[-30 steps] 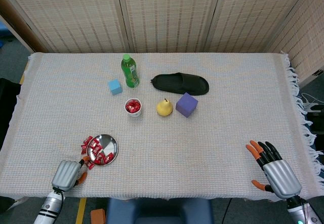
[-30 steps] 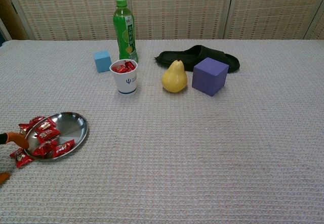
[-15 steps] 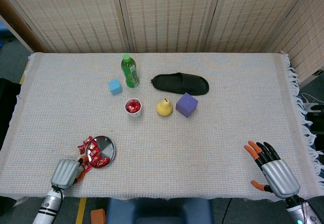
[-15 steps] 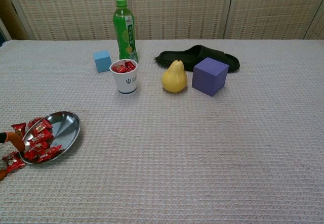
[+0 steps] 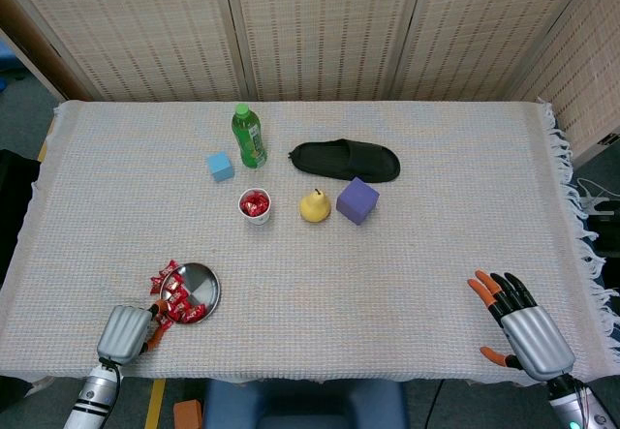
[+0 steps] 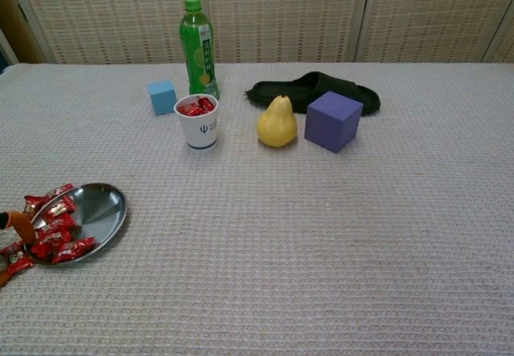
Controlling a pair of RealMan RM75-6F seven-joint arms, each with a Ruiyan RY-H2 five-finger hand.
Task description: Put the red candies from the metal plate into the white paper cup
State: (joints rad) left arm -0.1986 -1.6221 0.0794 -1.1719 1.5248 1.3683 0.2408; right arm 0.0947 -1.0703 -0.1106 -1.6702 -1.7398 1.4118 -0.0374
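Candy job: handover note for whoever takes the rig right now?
Left hand: at the near-left table edge, fingers at the metal plate's rim; grip unclear.
Right hand: open, idle at the near-right edge.
Red candies crowd the plate's left side, a few spilling over the rim.
White paper cup, by the green bottle, already holds some candies.
Left: move the plate's candies into the cup.

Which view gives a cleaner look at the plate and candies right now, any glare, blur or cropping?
Head view: even light, sharp, metal plate whole but small, red candies tiny. Chest view: plate larger, with bright reflections on its bare metal; candies sharp, but the left hand is cropped at the frame edge.
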